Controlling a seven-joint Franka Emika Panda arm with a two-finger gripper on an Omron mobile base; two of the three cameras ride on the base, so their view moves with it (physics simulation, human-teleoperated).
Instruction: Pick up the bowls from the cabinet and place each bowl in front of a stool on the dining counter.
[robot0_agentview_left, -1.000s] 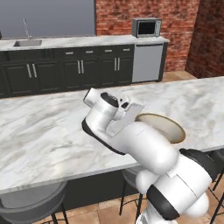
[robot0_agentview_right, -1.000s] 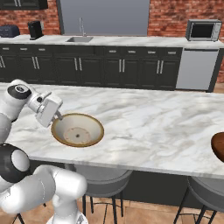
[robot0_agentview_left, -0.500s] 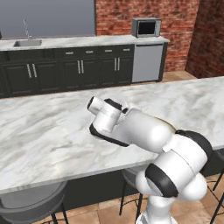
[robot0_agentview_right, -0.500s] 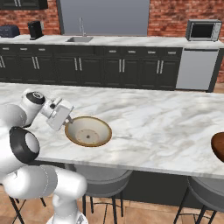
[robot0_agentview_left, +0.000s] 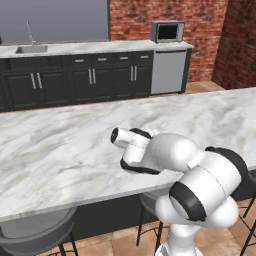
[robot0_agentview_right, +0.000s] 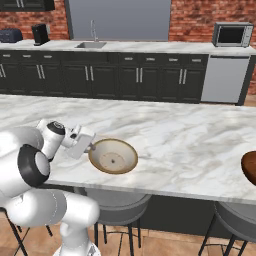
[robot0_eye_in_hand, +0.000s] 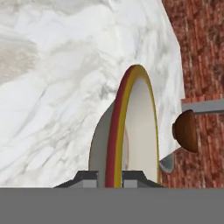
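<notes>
Gripper (robot0_agentview_right: 90, 147) pinches the cream bowl's (robot0_agentview_right: 114, 156) near rim; bowl rests on dining counter (robot0_agentview_right: 175, 145), directly ahead of the fingers, above a stool (robot0_agentview_right: 115, 202).

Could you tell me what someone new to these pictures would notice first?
Probably the cream bowl sitting on the near side of the dining counter, with the gripper at its left rim, a finger on each side. Next, the reddish-brown bowl at the counter's far right, above a grey stool.
</notes>
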